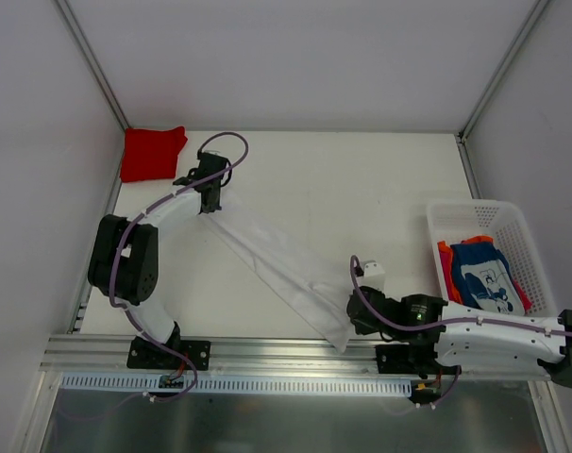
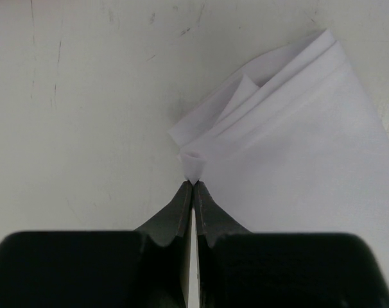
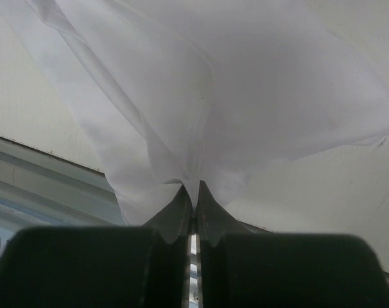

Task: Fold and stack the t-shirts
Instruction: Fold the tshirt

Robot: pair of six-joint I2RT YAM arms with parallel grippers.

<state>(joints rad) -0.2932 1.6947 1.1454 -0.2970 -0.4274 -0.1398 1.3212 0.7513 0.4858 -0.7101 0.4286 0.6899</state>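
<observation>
A plain white cloth t-shirt (image 1: 278, 261) is drawn out as a long diagonal band across the white counter (image 1: 361, 179), running from the left side, a little short of the far edge, down to the near edge. The left pincer (image 2: 193, 185) is closed tight on its far end. A small pucker of cloth pokes out past the tips, and folded layers fan away over the counter. The right pincer (image 3: 196, 187) is clamped on the near end, with the cloth gathered at its tips above the grey metal rail (image 1: 267, 354) along the near edge. A folded plain red cloth t-shirt (image 1: 152, 153) lies at the far left corner, well apart. By the right edge stands a white plastic mesh basket (image 1: 475, 206). It holds a blue t-shirt with white print (image 1: 482, 274), and an orange-red t-shirt (image 1: 445, 262) shows at its sides.
</observation>
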